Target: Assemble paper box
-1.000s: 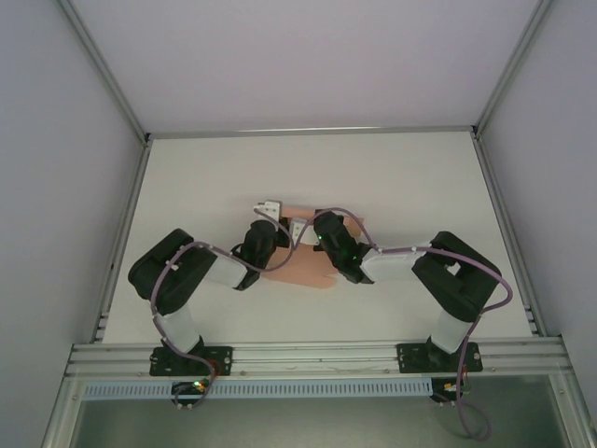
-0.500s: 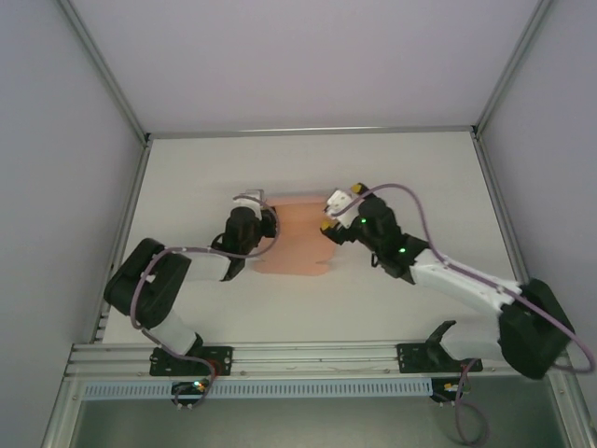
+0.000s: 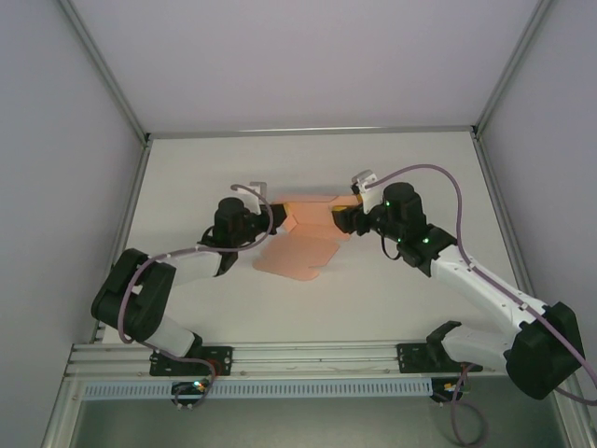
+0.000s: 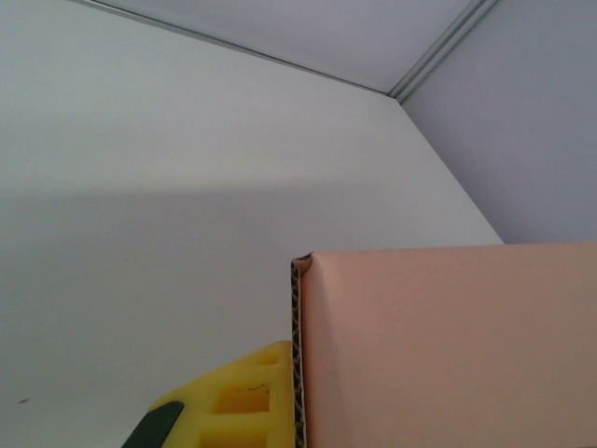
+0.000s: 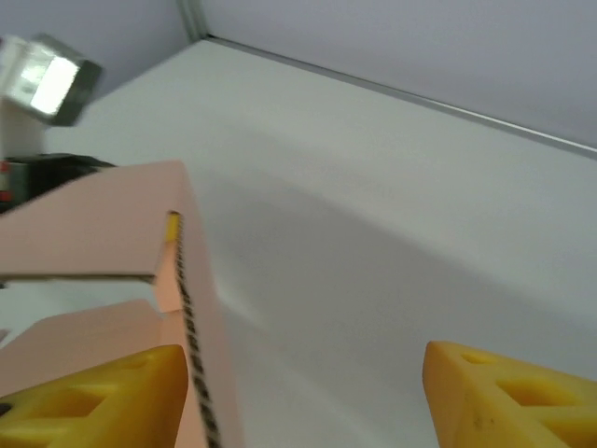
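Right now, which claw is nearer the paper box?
Left. The left claw is shut on the left edge of the paper box; the right claw stands open at its right edge.

One salmon-pink corrugated-card paper box (image 3: 297, 250), one white desk (image 3: 420, 177), two black-and-white robot arms: left arm (image 3: 191, 266), right arm (image 3: 476, 285).

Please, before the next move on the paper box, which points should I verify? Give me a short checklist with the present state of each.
1. Grip of left gripper on paper box: ok, shut on its edge.
2. Jaws of right gripper: ok, open.
3. Raised card wall between its fingers: ok.
4. That wall centred in the gap: not ok, close to one finger.
5. Box folded shut: not ok, one panel lies flat on the table.
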